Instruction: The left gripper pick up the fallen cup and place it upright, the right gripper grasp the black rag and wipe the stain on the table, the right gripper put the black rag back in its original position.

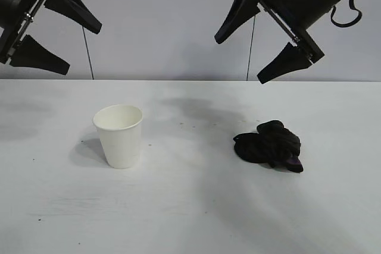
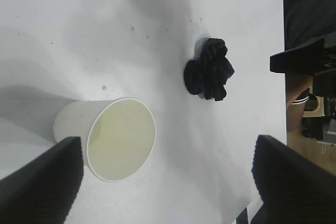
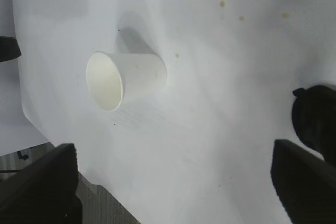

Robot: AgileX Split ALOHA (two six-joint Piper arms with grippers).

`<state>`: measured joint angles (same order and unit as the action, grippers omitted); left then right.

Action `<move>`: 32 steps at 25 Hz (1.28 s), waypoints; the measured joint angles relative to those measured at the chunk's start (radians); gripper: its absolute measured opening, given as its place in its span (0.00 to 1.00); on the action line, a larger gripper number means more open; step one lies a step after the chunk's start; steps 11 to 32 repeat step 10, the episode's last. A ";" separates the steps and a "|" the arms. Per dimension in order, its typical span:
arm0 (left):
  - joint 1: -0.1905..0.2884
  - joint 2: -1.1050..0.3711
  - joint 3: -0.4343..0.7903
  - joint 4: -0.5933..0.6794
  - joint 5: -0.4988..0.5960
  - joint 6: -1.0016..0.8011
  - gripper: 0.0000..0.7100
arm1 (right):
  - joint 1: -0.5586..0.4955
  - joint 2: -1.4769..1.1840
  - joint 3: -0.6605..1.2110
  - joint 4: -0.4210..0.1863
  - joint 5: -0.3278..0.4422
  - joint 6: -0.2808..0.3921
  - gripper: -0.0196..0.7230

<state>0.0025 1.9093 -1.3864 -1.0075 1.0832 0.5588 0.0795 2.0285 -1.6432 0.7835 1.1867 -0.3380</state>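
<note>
Two arms are hanging high over the bench (image 1: pixel 190 218), neither touching anything. Left gripper (image 1: pixel 50 28) is hovering up at the exterior view's left edge, fingers spread wide and released, nothing between them; right gripper (image 1: pixel 268 37) is hovering up at the right, above and a little behind the black rag (image 1: pixel 271 145), fingers likewise splayed and empty. The cup (image 1: pixel 119 135) is standing upright on the bench, left of centre, base down and mouth facing up, its long axis running vertical, the wider rolled rim at the top; the left wrist view is looking down into its open mouth (image 2: pixel 122 139), which reads as empty. The black rag is lying bunched on the bench to the right, well apart from the cup, folds soft, a hint of purple showing at its near edge. No glossy puddle is showing between the two; only faint brownish specks (image 2: pixel 104 87) are dotting the surface, so I am judging the stain wiped. With the cup set upright and the rag lying loose, the task is looking finished or nearly so, and both arms being lifted clear fits a withdrawn posture rather than an approach.
</note>
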 joint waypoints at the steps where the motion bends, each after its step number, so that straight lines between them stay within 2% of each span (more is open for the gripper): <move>1: 0.000 0.000 0.000 0.000 0.000 0.000 0.89 | 0.000 0.000 0.000 0.001 0.000 0.000 0.96; 32: 0.000 0.000 0.000 0.000 -0.006 0.001 0.89 | 0.000 -0.015 0.000 0.006 -0.001 0.000 0.96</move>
